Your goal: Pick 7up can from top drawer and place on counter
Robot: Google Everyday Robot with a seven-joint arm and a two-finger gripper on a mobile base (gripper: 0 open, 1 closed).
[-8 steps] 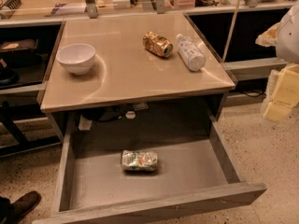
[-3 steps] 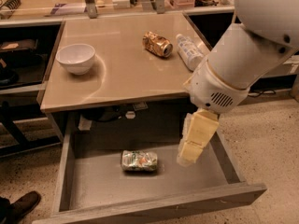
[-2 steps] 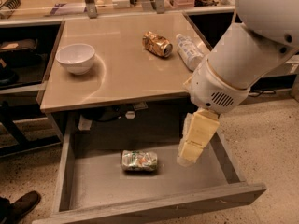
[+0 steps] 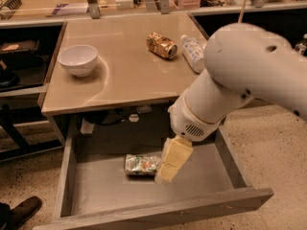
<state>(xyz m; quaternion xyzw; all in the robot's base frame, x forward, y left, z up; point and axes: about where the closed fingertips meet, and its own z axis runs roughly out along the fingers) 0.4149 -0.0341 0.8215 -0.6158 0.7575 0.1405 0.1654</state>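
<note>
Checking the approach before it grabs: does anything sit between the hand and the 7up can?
Nothing visible does. The hand hangs over the floor of the top drawer, close to the right of the 7up can, which lies on its side. No other object shows between them.

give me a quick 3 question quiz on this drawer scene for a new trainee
1. How many things rest on the counter?
2. True or false: the 7up can lies on its side on the floor of the open top drawer.
3. Where is the gripper? A above the counter; B over the top drawer, close beside the 7up can; C out of view.
Key: 1 three: white bowl, gold-brown can, clear plastic bottle. 2 true. 3 B.
</note>
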